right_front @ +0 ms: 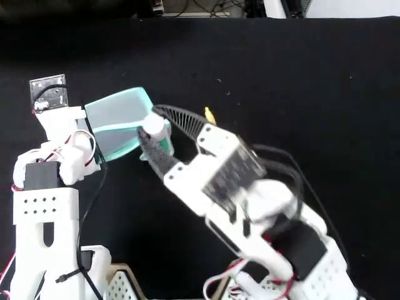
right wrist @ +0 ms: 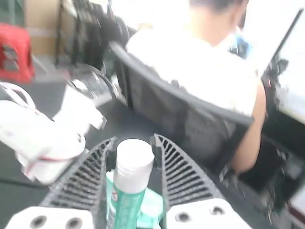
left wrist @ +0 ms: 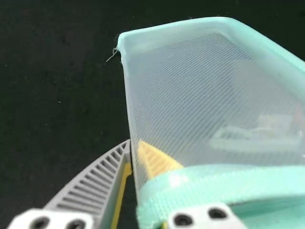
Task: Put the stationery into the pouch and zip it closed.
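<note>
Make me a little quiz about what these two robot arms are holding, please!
1. True or false: the right end effector is empty.
2. Which one grips the mint-green mesh fabric pouch? A) the left end effector B) the right end effector C) neither
3. Fill in: the green plastic tube has a ___ cap.

Key: 1 false, it holds the tube; 2 A; 3 white.

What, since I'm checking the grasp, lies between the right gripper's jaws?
A white-capped glue stick sits clamped between the jaws of the right gripper, with the mint pouch close by. The right wrist view shows this plainly.
</note>
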### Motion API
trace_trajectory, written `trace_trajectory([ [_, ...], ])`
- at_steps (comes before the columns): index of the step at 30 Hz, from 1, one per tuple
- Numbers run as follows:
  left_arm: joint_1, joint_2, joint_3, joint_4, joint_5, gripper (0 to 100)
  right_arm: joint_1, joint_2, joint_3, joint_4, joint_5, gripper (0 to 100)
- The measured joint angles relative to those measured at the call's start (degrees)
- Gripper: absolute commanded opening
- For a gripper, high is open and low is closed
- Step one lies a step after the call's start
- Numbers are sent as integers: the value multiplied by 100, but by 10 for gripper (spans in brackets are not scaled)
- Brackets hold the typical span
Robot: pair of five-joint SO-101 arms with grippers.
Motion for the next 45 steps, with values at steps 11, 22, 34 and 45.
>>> trace_trajectory([
  [11, 229, -554, -536, 756, 70, 30, -53, -79, 536, -932, 9, 12],
  [22, 853, -387, -1626, 1037, 97, 30, -53, -79, 563, -1635, 484, 12],
  [34, 862, 958, -2075, 1037, 343, 30, -53, 114, 695, -1688, 527, 12],
  [45, 536, 1152, -2127, 1037, 387, 30, -79, 1327, 695, -2171, 527, 12],
])
